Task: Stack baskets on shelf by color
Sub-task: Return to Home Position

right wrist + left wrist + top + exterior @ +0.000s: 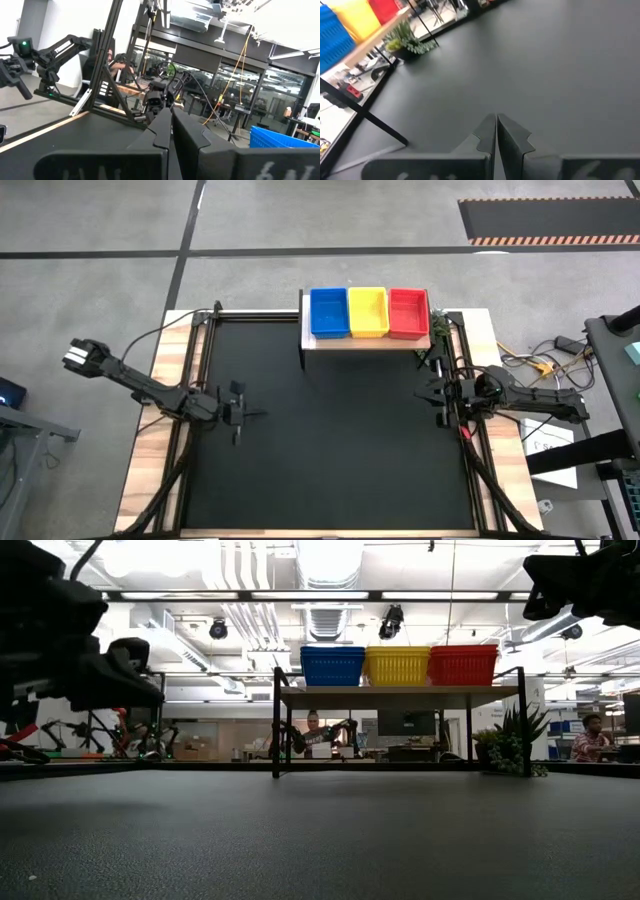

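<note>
- Sorting looks finished. The step in hand is parking the arms, and the next move only calls for settling them clear.
- The left pincer (pixel 240 413) and the right pincer (pixel 438 392) are each pressed closed and empty, over opposite sides of the counter (pixel 150 450).
- The shelf (pixel 365 342) stands well beyond both pincers, roughly between them.
- It carries the blue basket (pixel 329 312), yellow basket (pixel 367 311) and red basket (pixel 408 312), touching; all look empty.

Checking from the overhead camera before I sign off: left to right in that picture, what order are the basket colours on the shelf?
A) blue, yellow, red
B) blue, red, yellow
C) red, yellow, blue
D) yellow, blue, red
A: in the high view the blue basket sits at the picture's left end of the shelf, the yellow basket in the middle, and the red basket at the right end.
</note>
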{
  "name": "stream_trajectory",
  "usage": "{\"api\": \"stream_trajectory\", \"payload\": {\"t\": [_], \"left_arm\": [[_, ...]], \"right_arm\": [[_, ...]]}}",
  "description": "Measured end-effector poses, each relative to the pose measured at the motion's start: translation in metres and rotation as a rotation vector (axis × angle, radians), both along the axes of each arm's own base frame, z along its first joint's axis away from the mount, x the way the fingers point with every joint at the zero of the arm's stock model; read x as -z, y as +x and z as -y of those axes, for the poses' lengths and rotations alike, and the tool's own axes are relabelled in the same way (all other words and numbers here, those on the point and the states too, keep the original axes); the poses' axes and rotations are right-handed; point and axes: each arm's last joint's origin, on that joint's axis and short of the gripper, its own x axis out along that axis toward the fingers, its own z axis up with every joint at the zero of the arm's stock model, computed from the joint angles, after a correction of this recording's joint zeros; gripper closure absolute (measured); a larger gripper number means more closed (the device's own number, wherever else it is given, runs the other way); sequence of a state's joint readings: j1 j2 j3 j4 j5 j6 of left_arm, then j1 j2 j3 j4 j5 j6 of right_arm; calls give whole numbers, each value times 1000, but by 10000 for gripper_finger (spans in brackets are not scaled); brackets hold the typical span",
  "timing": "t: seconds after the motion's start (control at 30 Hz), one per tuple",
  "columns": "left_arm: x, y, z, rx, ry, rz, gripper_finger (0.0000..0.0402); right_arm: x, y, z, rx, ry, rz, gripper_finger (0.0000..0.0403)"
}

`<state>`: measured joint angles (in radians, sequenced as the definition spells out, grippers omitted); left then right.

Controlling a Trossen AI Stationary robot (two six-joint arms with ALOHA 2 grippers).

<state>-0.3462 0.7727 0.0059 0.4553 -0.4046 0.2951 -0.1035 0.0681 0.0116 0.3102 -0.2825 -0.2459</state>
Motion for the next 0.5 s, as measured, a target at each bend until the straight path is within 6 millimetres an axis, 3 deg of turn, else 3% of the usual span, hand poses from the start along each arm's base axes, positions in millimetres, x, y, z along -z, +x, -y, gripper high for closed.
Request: {"api": "stream_trajectory", "payload": {"t": [0.5], "left_arm": [[23, 3, 1, 0, 64, -176, 401]], "right_arm": [[0, 0, 0, 0, 0, 0, 394]]}}
